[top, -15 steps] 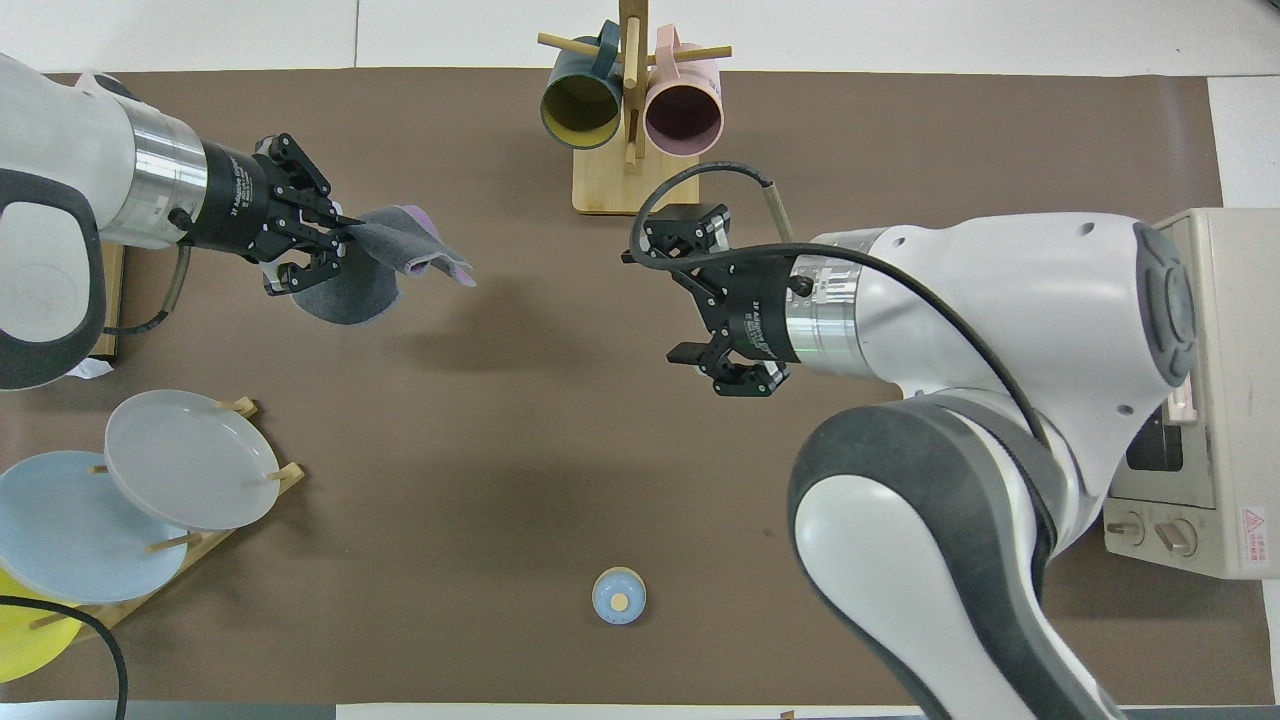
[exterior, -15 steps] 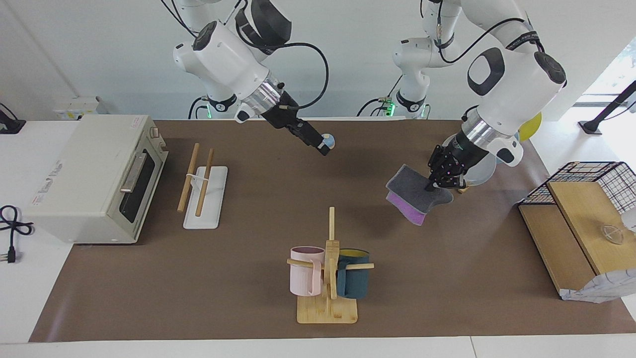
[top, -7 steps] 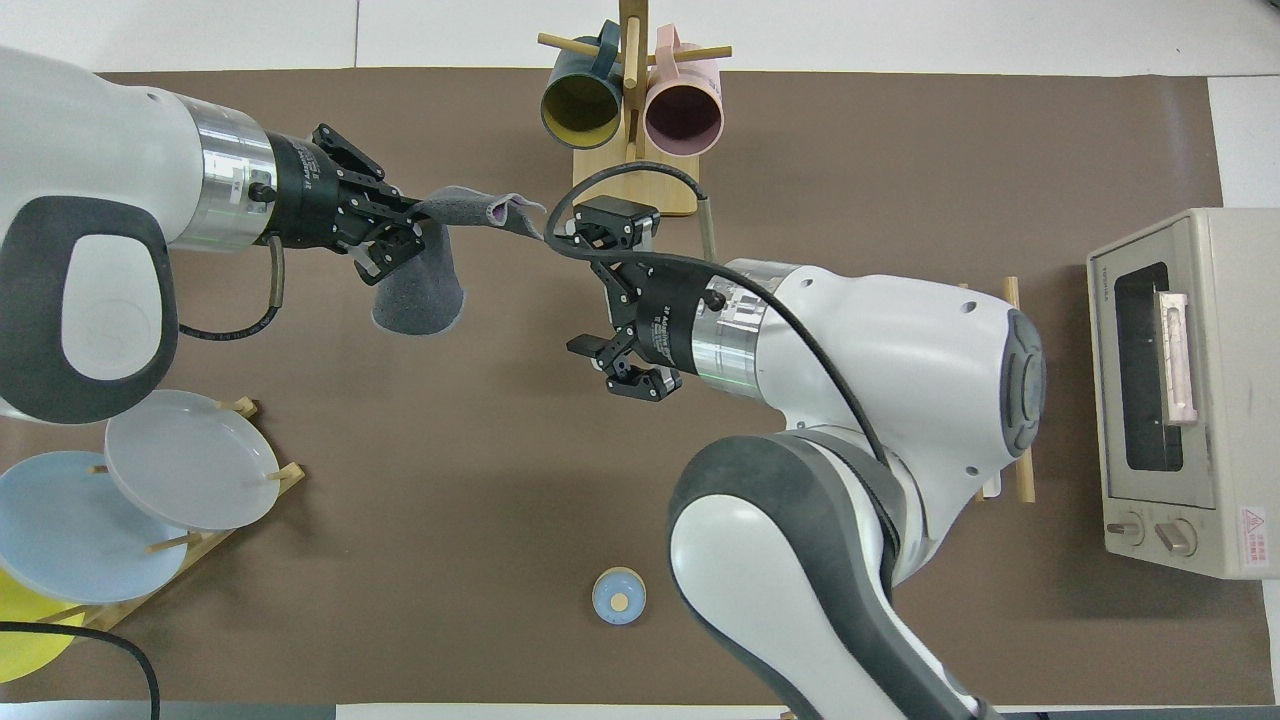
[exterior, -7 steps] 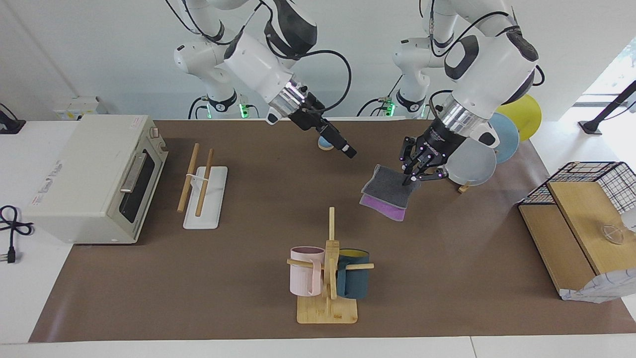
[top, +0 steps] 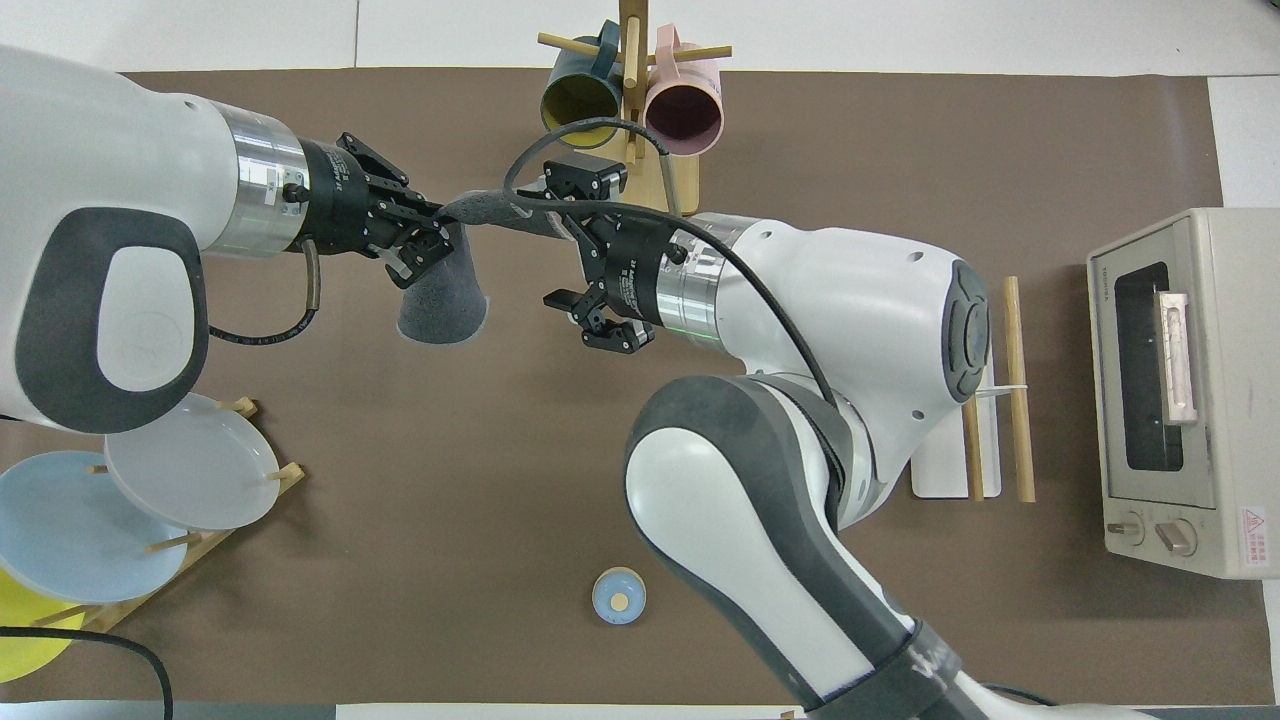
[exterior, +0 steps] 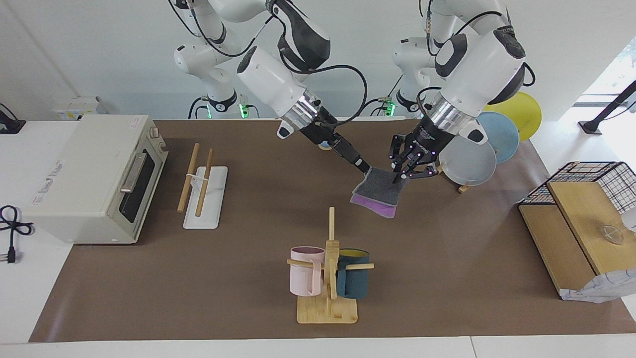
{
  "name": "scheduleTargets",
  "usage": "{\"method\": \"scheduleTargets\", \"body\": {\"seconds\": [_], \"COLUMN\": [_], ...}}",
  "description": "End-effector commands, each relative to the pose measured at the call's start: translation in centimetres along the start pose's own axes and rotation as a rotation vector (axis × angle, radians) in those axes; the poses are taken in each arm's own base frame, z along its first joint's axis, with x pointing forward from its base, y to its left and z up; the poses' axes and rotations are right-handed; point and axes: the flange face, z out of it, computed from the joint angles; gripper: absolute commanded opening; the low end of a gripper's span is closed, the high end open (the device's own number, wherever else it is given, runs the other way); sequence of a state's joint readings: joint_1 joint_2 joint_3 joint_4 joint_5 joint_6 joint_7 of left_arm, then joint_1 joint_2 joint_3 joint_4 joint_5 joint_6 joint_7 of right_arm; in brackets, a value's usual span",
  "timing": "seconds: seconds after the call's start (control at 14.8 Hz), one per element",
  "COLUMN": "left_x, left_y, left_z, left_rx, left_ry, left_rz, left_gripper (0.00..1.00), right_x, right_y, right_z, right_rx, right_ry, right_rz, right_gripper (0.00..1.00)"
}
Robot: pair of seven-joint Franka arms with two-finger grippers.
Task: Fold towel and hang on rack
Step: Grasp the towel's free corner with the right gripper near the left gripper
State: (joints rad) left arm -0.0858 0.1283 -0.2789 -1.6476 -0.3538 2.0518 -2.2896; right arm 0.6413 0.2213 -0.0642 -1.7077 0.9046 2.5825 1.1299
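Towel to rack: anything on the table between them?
Facing view: only bare mat between the towel and the rack; the mug tree stands off that line, farther from the robots.

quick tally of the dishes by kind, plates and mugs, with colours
plates: 3 - grey plate, light blue plate, yellow plate
mugs: 2 - pink mug, dark teal mug
total: 5

Light-wood rods of the white-based rack [top: 1018,390] partly hidden under the right arm at right of overhead frame; yellow round plate [top: 18,625] cut by lower left edge; right gripper [exterior: 365,168] fingertip contact with folded grey-purple towel [exterior: 377,191] indiscernible.
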Motion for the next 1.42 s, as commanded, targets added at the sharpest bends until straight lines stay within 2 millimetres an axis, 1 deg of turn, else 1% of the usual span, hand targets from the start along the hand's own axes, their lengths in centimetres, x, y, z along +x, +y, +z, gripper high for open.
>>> {"method": "scheduleTargets", "body": {"seconds": [0.0,0.2,0.27,0.34,0.41,0.47,0.54,0.61,0.68,0.74,0.81,1.01,1.08,1.15,1.28,1.35], "left_x": [0.1,0.1,0.1,0.1,0.1,0.0,0.1,0.1,0.1,0.1,0.1,0.0,0.1,0.0,0.0,0.0], "left_y": [-0.4,-0.5,-0.5,-0.5,-0.5,-0.5,-0.4,-0.5,-0.4,-0.4,-0.4,-0.5,-0.4,-0.5,-0.6,-0.6], "left_z": [-0.3,-0.3,-0.3,-0.3,-0.3,-0.4,-0.3,-0.3,-0.4,-0.4,-0.5,-0.4,-0.4,-0.6,-0.6,-0.7], "left_rx": [-0.004,-0.005,-0.005,-0.004,-0.005,-0.006,-0.005,-0.005,-0.006,-0.006,-0.007,-0.006,-0.006,-0.008,-0.009,-0.01], "left_ry": [-0.014,-0.015,-0.015,-0.014,-0.015,-0.016,-0.015,-0.015,-0.016,-0.016,-0.017,-0.016,-0.016,-0.018,-0.018,-0.018], "left_rz": [-0.021,-0.026,-0.028,-0.028,-0.028,-0.027,-0.029,-0.028,-0.03,-0.032,-0.034,-0.035,-0.041,-0.044,-0.045,-0.047], "left_gripper": [0.0,0.0,0.0,0.0,0.0,0.0,0.0,0.0,0.0,0.0,0.0,0.0,0.0,0.0,0.0,0.0], "right_x": [1.0,1.5,1.8,2.3,2.5,2.6,2.4,1.8,1.7,1.4,1.2,1.3,1.1,1.1,1.2,1.3], "right_y": [-1.5,-1.7,-1.5,-1.4,-1.6,-1.8,-2.6,-3.5,-3.7,-3.7,-3.6,-3.2,-2.9,-2.4,-2.3,-1.8], "right_z": [0.7,0.8,1.2,2.1,2.4,3.2,4.1,4.1,4.2,4.2,4.3,4.7,5.0,5.3,5.3,5.5], "right_rx": [0.033,0.061,0.059,0.055,0.062,0.067,0.085,0.104,0.106,0.106,0.105,0.084,0.074,0.057,0.046,0.029], "right_ry": [-0.004,0.015,0.021,0.029,0.033,0.038,0.036,0.024,0.022,0.02,0.018,0.012,0.009,0.006,0.003,0.003], "right_rz": [-0.015,-0.011,-0.01,-0.008,-0.009,-0.014,-0.024,-0.027,-0.029,-0.033,-0.035,-0.04,-0.042,-0.043,-0.044,-0.043], "right_gripper": [1.0,1.0,1.0,1.0,1.0,1.0,1.0,1.0,1.0,0.98,0.8,0.09,0.0,0.0,0.0,0.0]}}
